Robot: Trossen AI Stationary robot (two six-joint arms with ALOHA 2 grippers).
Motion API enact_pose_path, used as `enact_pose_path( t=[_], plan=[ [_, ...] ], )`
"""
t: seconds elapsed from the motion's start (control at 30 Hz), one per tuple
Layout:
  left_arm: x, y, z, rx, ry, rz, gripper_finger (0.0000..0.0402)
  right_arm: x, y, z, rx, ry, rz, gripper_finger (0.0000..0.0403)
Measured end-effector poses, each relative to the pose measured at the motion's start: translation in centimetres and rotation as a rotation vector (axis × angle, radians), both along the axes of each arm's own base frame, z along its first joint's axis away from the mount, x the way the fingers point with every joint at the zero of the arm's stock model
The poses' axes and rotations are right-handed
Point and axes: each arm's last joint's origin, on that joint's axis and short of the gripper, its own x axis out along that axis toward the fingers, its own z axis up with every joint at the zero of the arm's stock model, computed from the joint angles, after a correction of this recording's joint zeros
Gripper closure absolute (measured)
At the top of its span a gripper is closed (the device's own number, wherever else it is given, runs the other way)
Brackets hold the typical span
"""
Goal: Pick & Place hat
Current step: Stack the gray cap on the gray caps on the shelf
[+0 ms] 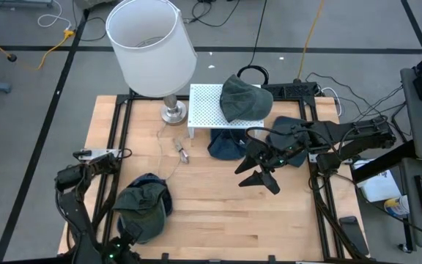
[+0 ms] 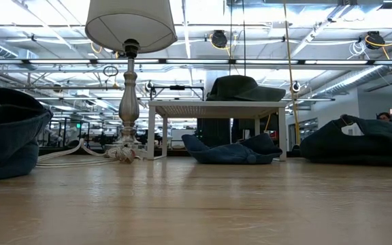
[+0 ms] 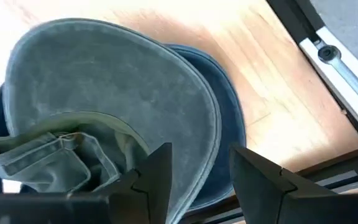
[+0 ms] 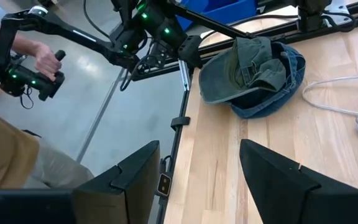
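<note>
Currently, green hat [image 1: 142,207] is lying on a blue one near the table's [image 1: 211,213] front-left corner; left gripper [image 3: 199,180], fingers spread, is hovering over it. Right gripper [image 1: 261,178], fingers spread, is hanging mid-table, empty.

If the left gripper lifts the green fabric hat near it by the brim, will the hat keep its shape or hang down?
The green fabric hat will probably droop: its cloth looks creased and folded. It seems light, so the open left gripper should lift it easily. It rests on a blue hat, which might drag along.
</note>
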Motion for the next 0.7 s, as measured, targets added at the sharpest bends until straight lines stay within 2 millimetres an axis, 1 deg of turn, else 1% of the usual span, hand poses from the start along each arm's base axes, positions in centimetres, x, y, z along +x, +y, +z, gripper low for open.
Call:
enact_pose_path(
  t=[0.17,0.3,0.53,0.63,0.7],
  plan=[
    [-0.2,-0.1,-1.1,-0.02,0.025,0.004,0.024,0.0,0.0,0.0,0.001,0.001,-0.003,0.0188],
    [-0.4,0.3,-1.9,0.031,-0.004,-0.012,0.024,0.0,0.0,0.0,0.002,0.001,-0.004,0.0188],
    [-0.8,1.0,-4.6,0.047,0.013,0.003,0.024,0.0,0.0,0.0,0.043,0.023,-0.026,0.0188],
    [-1.0,1.4,-5.1,0.076,-0.002,0.03,0.024,0.0,0.2,0.0,0.051,0.028,-0.024,0.0188],
    [-0.9,1.6,-5.1,0.094,-0.016,0.063,0.0241,-0.1,0.5,0.0,0.042,0.026,-0.03,0.0188]
  ],
)
